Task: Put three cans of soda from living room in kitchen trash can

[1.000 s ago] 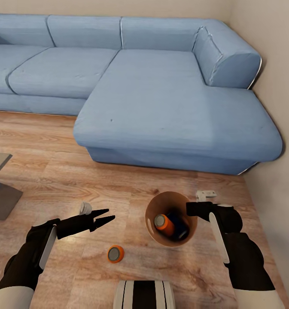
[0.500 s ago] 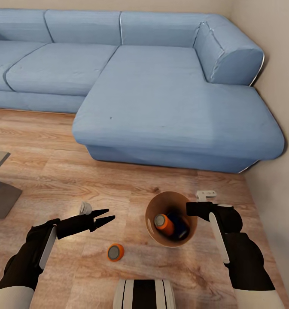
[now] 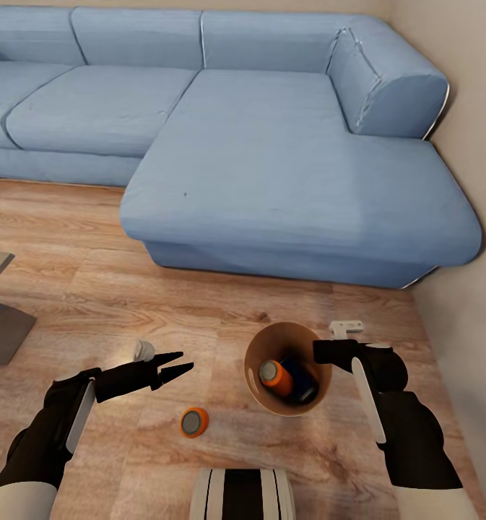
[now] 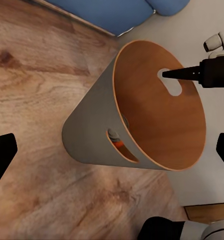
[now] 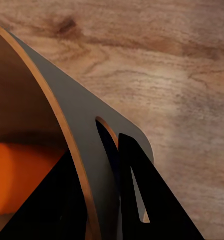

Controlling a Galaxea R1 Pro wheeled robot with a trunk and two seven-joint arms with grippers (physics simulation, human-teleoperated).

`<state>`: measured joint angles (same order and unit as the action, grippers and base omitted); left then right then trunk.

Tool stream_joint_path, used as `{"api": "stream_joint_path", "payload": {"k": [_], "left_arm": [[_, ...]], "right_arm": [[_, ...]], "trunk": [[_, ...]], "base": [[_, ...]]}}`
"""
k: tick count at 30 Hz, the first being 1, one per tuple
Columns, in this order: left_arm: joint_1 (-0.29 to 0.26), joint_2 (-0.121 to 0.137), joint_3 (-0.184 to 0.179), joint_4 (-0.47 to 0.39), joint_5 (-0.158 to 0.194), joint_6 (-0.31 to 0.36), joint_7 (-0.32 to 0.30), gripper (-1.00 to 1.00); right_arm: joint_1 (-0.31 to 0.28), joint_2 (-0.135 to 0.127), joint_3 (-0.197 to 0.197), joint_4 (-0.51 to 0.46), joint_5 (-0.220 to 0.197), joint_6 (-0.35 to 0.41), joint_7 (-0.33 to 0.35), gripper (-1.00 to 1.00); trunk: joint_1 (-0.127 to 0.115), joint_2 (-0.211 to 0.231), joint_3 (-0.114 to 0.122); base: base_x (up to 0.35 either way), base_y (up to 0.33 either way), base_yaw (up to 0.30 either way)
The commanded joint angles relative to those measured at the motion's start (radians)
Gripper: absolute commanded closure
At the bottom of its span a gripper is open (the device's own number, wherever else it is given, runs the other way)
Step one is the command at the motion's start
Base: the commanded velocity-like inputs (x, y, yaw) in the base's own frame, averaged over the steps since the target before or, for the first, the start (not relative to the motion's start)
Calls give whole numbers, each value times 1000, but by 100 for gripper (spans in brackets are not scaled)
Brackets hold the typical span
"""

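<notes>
right gripper (image 3: 328,352) clamps bin (image 3: 261,390) rim; left gripper (image 3: 176,365) released; sofa (image 3: 271,152) ahead

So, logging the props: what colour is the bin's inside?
Warm light brown, wood-like. The bin shows it best in the left wrist view.

No text, label, brand, number or sign can be read in any view. The orange cylindrical soda can (image 3: 194,422) standing on the wooden floor shows only a plain grey top.
</notes>
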<state>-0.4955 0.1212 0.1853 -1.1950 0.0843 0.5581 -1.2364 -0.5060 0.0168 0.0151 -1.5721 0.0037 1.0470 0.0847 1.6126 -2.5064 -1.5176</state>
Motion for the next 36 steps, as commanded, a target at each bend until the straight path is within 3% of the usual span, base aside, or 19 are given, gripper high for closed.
{"api": "stream_joint_path", "payload": {"k": [1,16,30,31,32,34,36], "left_arm": [[0,0,0,0,0,0,0,-100],[0,0,0,0,-1,0,0,-100],[0,1,-6,-1,-11,17,40,-100],[0,1,-9,-2,-32,39,91,-100],[0,-2,-23,-2,-103,111,207,-100],[0,-19,-61,-1,-190,207,350,-100],[0,-42,-80,0,-224,241,416,-100]], "right_arm": [[0,0,0,0,-17,0,1,100],[0,0,0,0,-17,0,1,100],[0,0,0,0,-17,0,1,100],[0,0,0,0,-17,0,1,100],[0,-1,0,0,-17,0,1,100],[0,-1,0,0,-17,0,1,100],[0,-1,-1,0,-17,0,1,100]], "trunk": [[0,0,-1],[0,0,-17],[0,0,-19],[0,0,-19],[0,0,-19],[0,0,-19],[0,0,-19]], "base": [[0,0,0],[0,0,0],[0,0,0],[0,0,0],[0,0,0],[0,0,0],[0,0,0]]}}
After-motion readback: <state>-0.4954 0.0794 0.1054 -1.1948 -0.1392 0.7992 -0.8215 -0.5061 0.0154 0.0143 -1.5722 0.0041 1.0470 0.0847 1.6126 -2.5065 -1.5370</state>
